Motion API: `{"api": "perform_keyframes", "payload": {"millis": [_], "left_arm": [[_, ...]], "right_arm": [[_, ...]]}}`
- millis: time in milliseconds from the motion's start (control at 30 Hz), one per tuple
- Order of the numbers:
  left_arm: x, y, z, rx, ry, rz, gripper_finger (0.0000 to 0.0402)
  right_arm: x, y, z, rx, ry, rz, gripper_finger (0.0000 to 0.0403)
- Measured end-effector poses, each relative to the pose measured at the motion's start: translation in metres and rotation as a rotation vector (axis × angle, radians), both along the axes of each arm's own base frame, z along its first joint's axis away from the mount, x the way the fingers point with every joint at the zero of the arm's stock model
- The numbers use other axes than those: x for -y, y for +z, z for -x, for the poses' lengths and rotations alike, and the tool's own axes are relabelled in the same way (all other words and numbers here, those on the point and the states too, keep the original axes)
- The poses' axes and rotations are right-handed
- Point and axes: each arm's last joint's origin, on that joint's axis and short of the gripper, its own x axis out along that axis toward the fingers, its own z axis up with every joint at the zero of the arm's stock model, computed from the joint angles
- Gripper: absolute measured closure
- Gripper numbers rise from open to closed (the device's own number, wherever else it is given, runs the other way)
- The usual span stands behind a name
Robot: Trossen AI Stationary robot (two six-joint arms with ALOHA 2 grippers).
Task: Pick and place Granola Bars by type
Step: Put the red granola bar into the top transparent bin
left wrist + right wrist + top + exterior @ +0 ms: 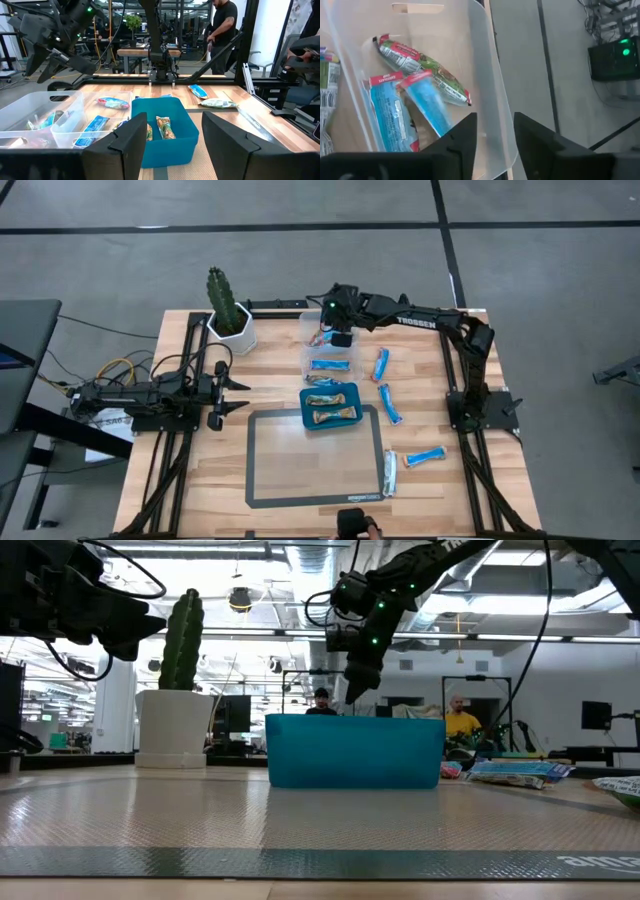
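Pale wood-slat table [200, 500] carries, left to right, the idle left gripper [232, 394] with fingers spread and empty, a teal tray [330, 408] holding two tan bars [331, 416], the right gripper [341, 338] parted, empty, above clear bins [328, 345], and four glossy blue-white Granola Bars [390, 404] lying loose.

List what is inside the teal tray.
The teal tray holds two tan bars, side by side; the left wrist view shows them too. Its near wall hides the floor in the low view.
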Motion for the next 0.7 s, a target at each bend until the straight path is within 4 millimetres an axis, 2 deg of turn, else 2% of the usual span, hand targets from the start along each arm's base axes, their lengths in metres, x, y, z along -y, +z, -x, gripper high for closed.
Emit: {"api": "perform_keyframes", "payload": {"millis": [133,300,500,700], "left_arm": [[0.000,0.000,0.000,0.000,0.000,0.000,0.0219],[0.000,0.000,0.000,0.000,0.000,0.000,0.0219],[0.000,0.000,0.000,0.000,0.000,0.000,0.0219],[0.000,0.000,0.000,0.000,0.001,0.000,0.0219]], "right_arm": [[-0.002,0.004,0.004,0.048,-0.087,-0.046,0.0256],[-0.011,0.027,0.022,0.169,-0.326,-0.144,0.0245],[-0.022,0.049,0.060,0.204,-0.671,-0.283,0.0243],[-0.037,0.062,0.091,0.229,-0.858,-0.294,0.0238]]}}
